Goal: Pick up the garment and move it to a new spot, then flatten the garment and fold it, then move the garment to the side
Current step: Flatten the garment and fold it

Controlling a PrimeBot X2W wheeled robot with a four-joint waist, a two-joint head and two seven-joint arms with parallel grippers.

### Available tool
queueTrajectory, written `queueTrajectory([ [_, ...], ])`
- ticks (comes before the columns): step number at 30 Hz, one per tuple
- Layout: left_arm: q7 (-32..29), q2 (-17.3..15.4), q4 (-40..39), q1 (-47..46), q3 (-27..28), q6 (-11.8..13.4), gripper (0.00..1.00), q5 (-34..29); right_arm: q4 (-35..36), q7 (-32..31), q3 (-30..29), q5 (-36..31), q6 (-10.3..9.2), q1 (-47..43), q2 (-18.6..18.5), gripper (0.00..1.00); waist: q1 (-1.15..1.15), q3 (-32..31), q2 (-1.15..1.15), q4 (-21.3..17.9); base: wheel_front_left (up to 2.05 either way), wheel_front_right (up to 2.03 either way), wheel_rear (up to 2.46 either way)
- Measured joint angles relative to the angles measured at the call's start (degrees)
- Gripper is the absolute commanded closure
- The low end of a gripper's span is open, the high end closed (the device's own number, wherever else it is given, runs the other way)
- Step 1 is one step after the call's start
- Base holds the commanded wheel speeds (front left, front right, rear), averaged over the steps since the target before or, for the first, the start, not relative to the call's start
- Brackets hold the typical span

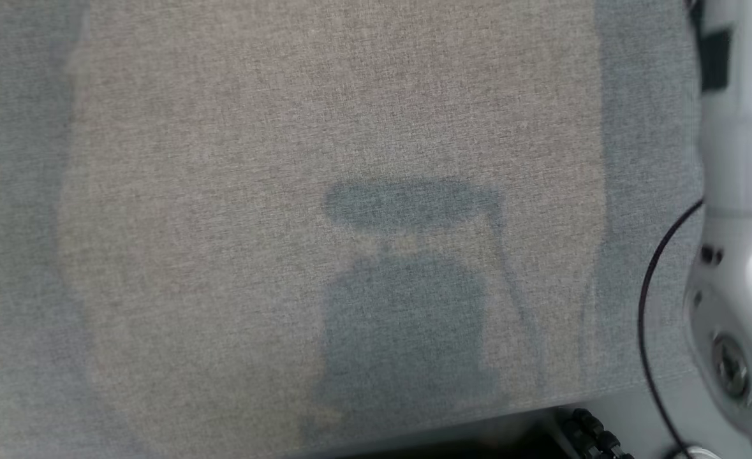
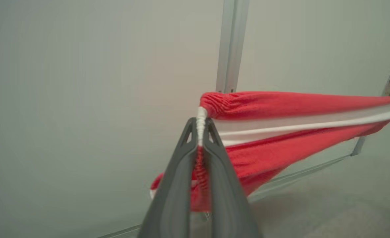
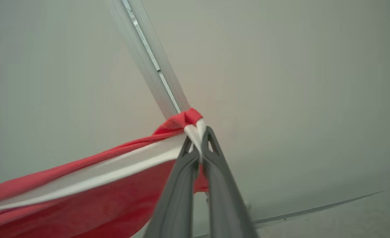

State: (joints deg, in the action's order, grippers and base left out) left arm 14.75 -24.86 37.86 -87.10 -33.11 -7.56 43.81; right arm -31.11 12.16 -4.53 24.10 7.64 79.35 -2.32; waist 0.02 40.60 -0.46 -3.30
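**Garment held taut above the bench**

My left pincer (image 2: pixel 200 132) is clenched on one end of the red garment (image 2: pixel 281 109), at its white band. My right pincer (image 3: pixel 199 140) is clenched on the other end. The cloth hangs stretched between them, held up above the grey bench (image 1: pixel 222 191). I judge this is the first step, carrying it to a new spot. Next I should lower both ends together onto the bench with an even pull, so that it lands flat.
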Motion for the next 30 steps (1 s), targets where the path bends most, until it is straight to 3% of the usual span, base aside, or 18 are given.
queueTrajectory([
  [2,0.0,-1.5,-3.0,5.0,-1.5,0.0,1.00,0.6,0.4,1.1,1.5,3.6,-0.01,-5.6,-0.1,1.00,0.00,0.9,0.00,-0.2,0.00,0.00,0.00],
  [8,0.1,-5.1,-15.2,26.3,-0.3,-0.1,1.00,1.2,7.3,2.4,4.0,5.6,-0.01,-26.8,-0.1,1.00,-0.01,0.3,0.00,-0.2,0.00,0.00,0.00],
  [14,0.2,-0.1,-25.0,52.4,7.0,-0.1,1.00,-1.6,18.7,2.8,5.4,7.1,0.14,-51.1,-2.9,1.00,-0.02,-4.0,0.00,1.3,0.00,0.00,0.00],
  [19,0.3,3.2,-29.7,70.8,8.9,0.0,1.00,-6.1,23.9,1.6,6.1,8.3,0.15,-68.7,-5.1,1.00,-0.02,-9.9,0.00,2.3,0.00,0.00,0.00],
  [22,0.2,5.7,-33.3,81.4,10.1,1.7,1.00,-8.3,28.1,0.5,5.2,9.8,0.16,-78.7,-5.5,1.00,-0.02,-13.9,0.00,2.8,0.00,0.00,0.00],
  [25,0.2,8.4,-37.2,89.8,11.0,3.1,1.00,-9.0,33.6,-0.9,3.1,11.4,0.22,-88.1,-5.4,1.00,-0.02,-17.6,0.00,3.3,0.00,0.00,0.00],
  [30,0.0,12.5,-39.6,97.5,10.4,2.5,1.00,-8.0,39.9,-2.8,-1.3,14.8,0.36,-98.1,-5.0,1.00,-0.03,-22.4,0.00,4.5,0.00,0.00,0.00],
])
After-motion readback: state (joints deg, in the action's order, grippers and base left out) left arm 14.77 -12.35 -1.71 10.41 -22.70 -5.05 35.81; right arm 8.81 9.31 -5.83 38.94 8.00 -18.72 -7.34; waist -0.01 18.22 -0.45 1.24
